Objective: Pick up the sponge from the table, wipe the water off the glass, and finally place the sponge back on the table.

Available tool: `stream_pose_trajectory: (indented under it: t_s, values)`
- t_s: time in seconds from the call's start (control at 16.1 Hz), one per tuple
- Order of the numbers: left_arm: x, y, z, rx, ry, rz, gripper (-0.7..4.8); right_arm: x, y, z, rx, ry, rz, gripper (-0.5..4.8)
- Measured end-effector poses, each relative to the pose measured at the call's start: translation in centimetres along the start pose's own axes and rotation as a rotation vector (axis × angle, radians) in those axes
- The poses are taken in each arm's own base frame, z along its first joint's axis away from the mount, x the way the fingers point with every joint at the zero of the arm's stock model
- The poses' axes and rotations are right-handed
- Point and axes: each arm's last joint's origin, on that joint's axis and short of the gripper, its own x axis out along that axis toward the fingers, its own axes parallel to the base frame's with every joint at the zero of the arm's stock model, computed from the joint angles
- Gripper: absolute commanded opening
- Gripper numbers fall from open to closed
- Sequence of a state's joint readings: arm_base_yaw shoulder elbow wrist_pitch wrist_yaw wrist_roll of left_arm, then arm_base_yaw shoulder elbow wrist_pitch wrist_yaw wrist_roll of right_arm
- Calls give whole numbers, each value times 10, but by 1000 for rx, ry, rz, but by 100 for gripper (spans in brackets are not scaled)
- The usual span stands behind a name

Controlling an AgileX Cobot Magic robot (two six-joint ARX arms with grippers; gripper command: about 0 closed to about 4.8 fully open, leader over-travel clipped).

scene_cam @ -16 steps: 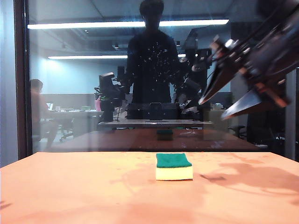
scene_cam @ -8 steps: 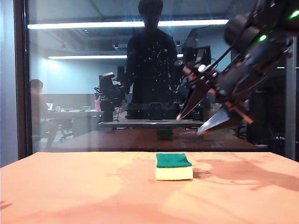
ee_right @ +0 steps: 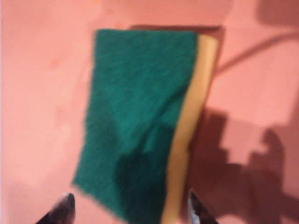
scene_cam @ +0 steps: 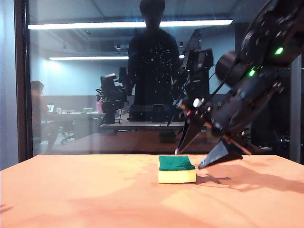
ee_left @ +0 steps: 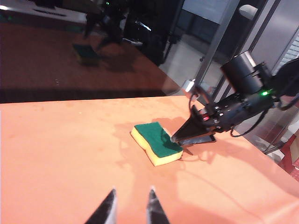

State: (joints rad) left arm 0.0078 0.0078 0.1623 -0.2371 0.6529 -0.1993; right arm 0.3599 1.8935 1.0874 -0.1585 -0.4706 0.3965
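Right gripper hangs low over the sponge, its two dark fingers spread wide and pointing down at a slant; one fingertip sits just above the green top near the sponge's right end, the other stands off to the right above bare tabletop. It holds nothing. The left gripper hovers over the near part of the table, well apart from the sponge, its fingers parted a little and empty.

The sponge lies flat, green side up, near the far edge of the tabletop and a little right of its middle, close in front of the glass. The exterior view shows the upright pane, with its dark frame strip on the left and a scatter of tiny whitish water droplets high up at the middle. The left wrist view shows the right arm coming in from the side and the sponge's long yellow edge facing the near side. The right wrist view alone shows the sponge from straight above, blurred, lying between the two fingertips with some room on each side.

Wide bare tabletop lies to the left of the sponge and in front of it; behind it only a narrow strip remains before the glass.
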Motion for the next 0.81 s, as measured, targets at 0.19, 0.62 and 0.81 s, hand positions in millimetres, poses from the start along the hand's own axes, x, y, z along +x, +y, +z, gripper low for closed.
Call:
stream_pose_trajectory:
  t_s: [0.19,0.62,0.81]
  values:
    - [0,0,0,0,-1,0,84,8,1,14,-8,-16,4,306]
    - [0,0,0,0,-1,2,84,27,-7,20,65,7,-19,211]
    - [0,0,0,0,-1,2,84,27,-8,20,65,-10,-54,129]
